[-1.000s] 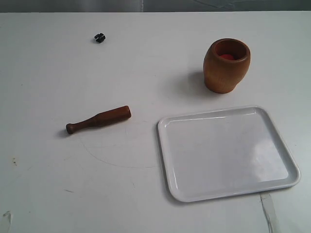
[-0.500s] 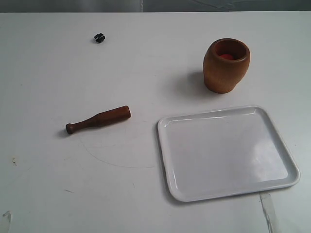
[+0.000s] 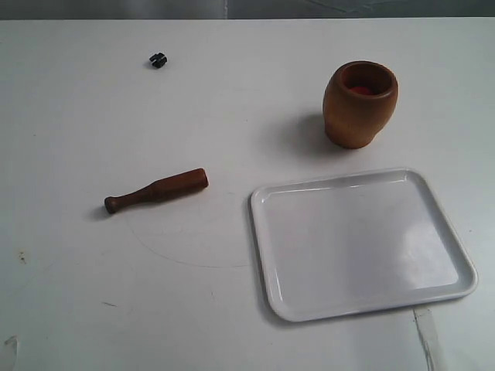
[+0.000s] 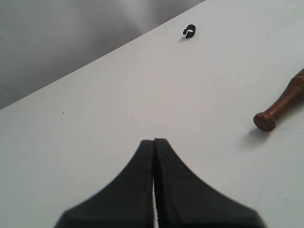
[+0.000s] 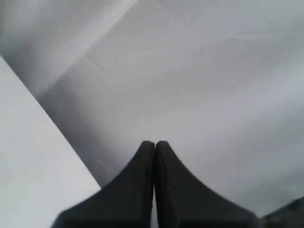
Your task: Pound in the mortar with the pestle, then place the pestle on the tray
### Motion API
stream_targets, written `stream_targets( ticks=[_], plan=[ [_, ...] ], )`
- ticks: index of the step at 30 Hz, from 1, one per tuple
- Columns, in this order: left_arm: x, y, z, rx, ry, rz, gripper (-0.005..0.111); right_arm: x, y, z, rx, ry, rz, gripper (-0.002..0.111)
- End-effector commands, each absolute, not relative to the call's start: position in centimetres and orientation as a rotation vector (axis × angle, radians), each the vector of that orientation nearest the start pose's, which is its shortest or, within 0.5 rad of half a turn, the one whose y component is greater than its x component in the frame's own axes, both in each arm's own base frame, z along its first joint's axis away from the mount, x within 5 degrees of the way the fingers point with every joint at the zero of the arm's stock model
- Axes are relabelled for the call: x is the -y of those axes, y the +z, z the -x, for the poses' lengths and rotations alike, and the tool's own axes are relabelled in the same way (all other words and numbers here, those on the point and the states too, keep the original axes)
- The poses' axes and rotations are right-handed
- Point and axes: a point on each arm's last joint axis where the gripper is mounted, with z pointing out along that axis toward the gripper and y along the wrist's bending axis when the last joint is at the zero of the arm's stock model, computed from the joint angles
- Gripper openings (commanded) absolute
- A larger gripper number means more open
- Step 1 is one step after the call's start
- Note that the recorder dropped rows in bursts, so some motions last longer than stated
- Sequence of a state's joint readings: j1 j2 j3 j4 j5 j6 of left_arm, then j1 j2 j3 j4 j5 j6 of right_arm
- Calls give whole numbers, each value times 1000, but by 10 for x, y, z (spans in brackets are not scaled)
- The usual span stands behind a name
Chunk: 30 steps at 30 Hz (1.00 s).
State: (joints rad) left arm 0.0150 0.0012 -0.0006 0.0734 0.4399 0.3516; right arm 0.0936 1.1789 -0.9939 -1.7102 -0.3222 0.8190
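Observation:
The dark reddish-brown pestle (image 3: 157, 190) lies flat on the white table, left of centre, knob end pointing left. Its knob end (image 4: 266, 121) also shows in the left wrist view. The light brown wooden mortar (image 3: 360, 103) stands upright at the back right, reddish inside. The glossy white tray (image 3: 360, 241) lies in front of the mortar with nothing on it. Neither arm appears in the exterior view. My left gripper (image 4: 154, 140) is shut with nothing in it, some way from the pestle's knob. My right gripper (image 5: 155, 142) is shut and holds nothing, past the table's edge.
A tiny black object (image 3: 158, 59) sits at the back left of the table, also seen from the left wrist as a small black clip (image 4: 189, 31). The table's far edge runs along the top of the exterior view. A strip of tape (image 3: 428, 336) lies near the tray's front right corner.

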Motion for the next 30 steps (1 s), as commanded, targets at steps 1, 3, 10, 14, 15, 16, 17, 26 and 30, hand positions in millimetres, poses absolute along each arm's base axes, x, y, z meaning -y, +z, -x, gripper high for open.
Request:
stream_targets(
  ticks=[1,3,10,14,15,16,17,26,30],
  plan=[
    [-3,174,-51,-1897,302,-361,0,-60,387,-278,-1430,-745,956,0],
    [-3,174,-51,-1897,302,-361,0,-65,390,-289,-1540,-706,812,0],
    [-3,174,-51,-1897,302,-361,0,-126,344,-324,-2049,-290,1225,0],
    [-3,174,-51,-1897,302,-361,0,-171,301,-332,-2288,162,1658,0],
    [-3,174,-51,-1897,302,-361,0,-186,291,-328,-2272,88,1749,0],
    [-3,174,-51,-1897,302,-361,0,-197,287,-324,-2247,64,1801,0],
    [-3,174,-51,-1897,302,-361,0,-216,280,-317,-2200,62,1880,0],
    [-3,174,-51,-1897,302,-361,0,-374,215,-218,-1537,115,2446,0],
    [-3,174,-51,-1897,302,-361,0,-403,213,-219,-1540,206,2434,0]
  ],
)
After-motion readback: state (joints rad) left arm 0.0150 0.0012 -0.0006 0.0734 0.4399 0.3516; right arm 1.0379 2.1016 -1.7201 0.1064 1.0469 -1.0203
